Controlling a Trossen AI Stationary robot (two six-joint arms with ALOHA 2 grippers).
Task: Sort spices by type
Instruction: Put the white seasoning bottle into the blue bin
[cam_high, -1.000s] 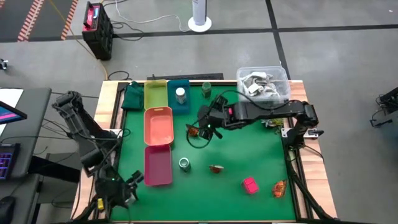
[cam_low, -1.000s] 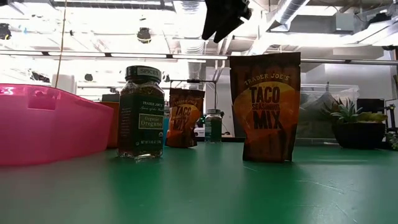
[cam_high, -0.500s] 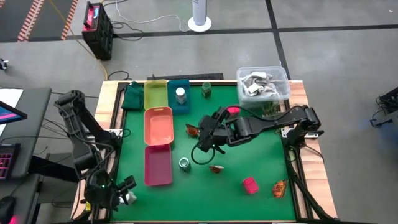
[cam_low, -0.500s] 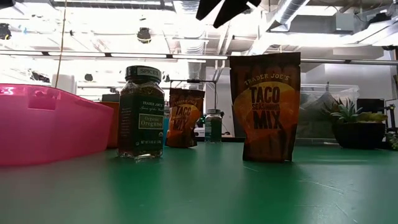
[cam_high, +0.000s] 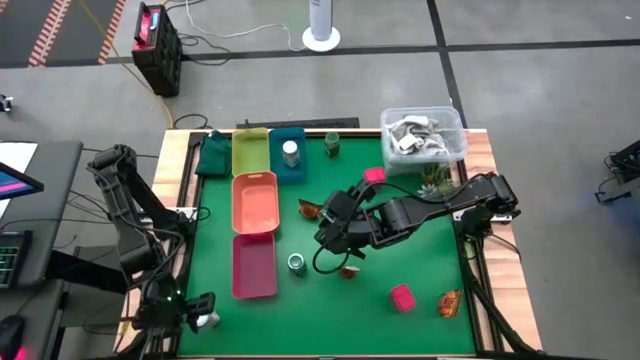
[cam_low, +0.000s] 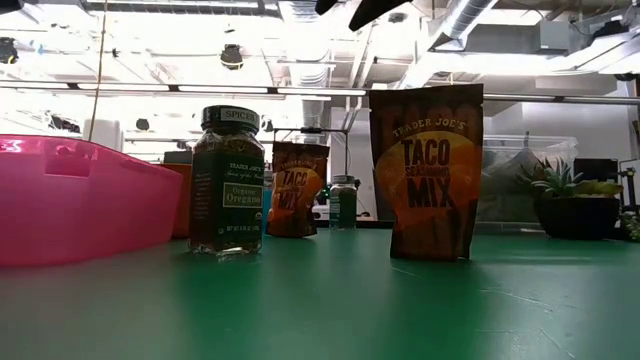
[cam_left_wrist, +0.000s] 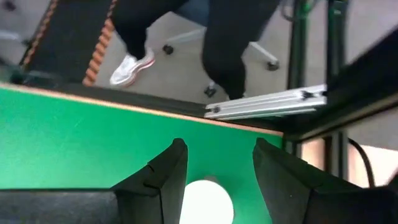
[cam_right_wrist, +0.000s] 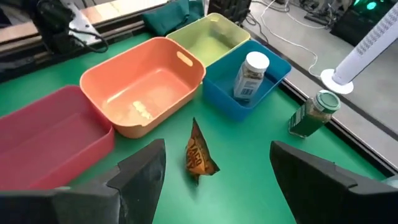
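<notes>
Above the green table, both arms' fingers gape; a person sits beyond.

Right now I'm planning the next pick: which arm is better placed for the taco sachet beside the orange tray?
The right. Its open hand hangs over mid-table near the taco sachet; the left hand sits at the table's near-left corner.

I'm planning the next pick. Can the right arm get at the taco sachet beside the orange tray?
Probably yes: the right claw hangs open just short of the sachet, with bare mat around it and nothing between.
</notes>
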